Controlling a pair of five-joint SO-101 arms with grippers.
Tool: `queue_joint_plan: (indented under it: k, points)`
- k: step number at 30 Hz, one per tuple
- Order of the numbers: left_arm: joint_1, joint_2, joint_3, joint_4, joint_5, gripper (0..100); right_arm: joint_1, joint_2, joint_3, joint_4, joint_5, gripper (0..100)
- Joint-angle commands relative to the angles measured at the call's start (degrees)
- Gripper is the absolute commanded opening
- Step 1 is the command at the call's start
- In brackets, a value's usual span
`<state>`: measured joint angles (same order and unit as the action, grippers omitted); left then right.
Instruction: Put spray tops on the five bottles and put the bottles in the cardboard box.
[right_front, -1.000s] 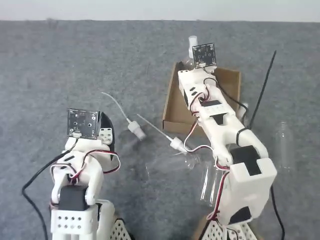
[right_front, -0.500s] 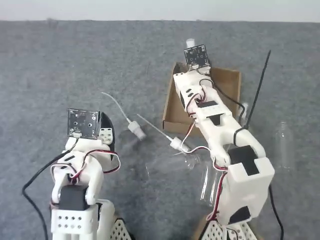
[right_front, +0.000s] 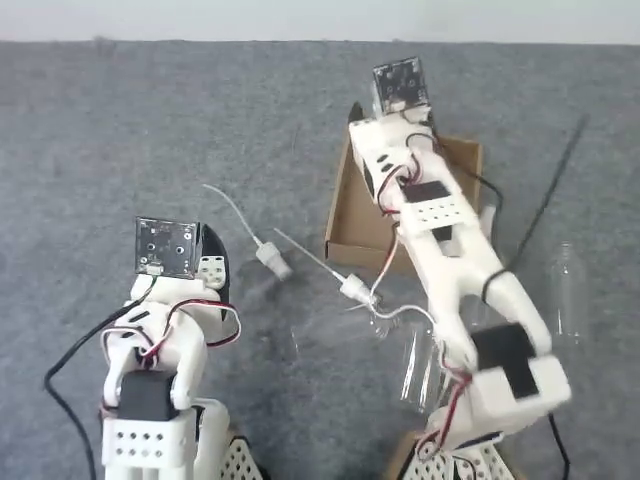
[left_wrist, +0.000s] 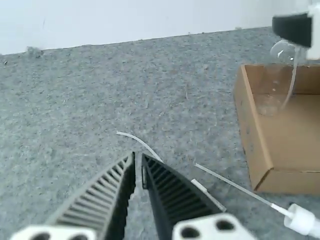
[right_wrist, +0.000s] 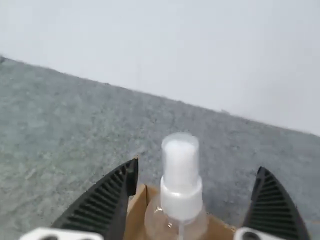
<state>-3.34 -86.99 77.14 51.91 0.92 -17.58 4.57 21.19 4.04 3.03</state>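
Your right arm (right_front: 440, 230) has risen over the box (right_front: 345, 215) in the last second, and its wrist now hangs above the far wall. The left arm (right_front: 160, 330) has not moved.

The right jaws stand wide open. A capped bottle (right_wrist: 179, 190) rises between them, and as far as you can see it touches neither side. It stands upright inside the box against the far wall, and its dip tube shows through the clear body in the left wrist view (left_wrist: 276, 82). The arm is nearly straight from its base, with the wrist tipped down at the bottle.

The left jaws are almost closed, with a thin slit between them and nothing held. That arm is folded back near its base, and its jaws point over the grey surface (right_front: 150, 120) toward the tube of the nearer loose top (right_front: 272, 258). A second loose top (right_front: 355, 290) lies just off the box's near corner, with its tube angled away.

Two clear bottles lie on their sides by the right arm's base, one (right_front: 335, 335) beside the other (right_front: 420, 370). Another bottle (right_front: 568, 290) lies on the far side of that arm, outside the box.
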Motion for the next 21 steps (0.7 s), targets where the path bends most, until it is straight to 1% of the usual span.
queue_joint_plan:
  k: [1, 3, 8, 11, 14, 16, 19, 21]
  points:
    - [-0.26, -1.05, -0.48, -1.85, 0.62, 1, -0.31, -13.32, -3.87, 9.71, 0.7, 29.3]
    - [-0.26, -1.05, -0.48, -1.85, 0.62, 1, 0.13, -17.71, -3.87, 16.04, 0.79, 29.2]
    - [-0.26, -1.05, -0.4, -1.85, 0.62, 1, 2.33, -29.41, -3.96, 35.91, 1.23, 29.2]
    - [-0.26, -1.05, -0.4, -1.85, 0.62, 1, 4.44, -36.0, -3.96, 46.9, 3.96, 29.2]
    - [-0.26, -1.05, -0.4, -1.85, 0.62, 1, 6.37, -41.27, -3.69, 57.54, 9.41, 29.2]
    - [-0.26, -1.05, -0.4, -1.85, 0.62, 1, 7.87, -43.65, -3.6, 64.13, 14.33, 29.2]
    - [-0.26, -0.7, -0.75, -1.76, 0.62, 1, 12.97, -46.99, -3.6, 71.25, 24.88, 29.2]
    - [-0.26, -0.62, -0.84, -1.58, 0.62, 1, 17.98, -48.57, -2.9, 74.51, 30.77, 29.2]
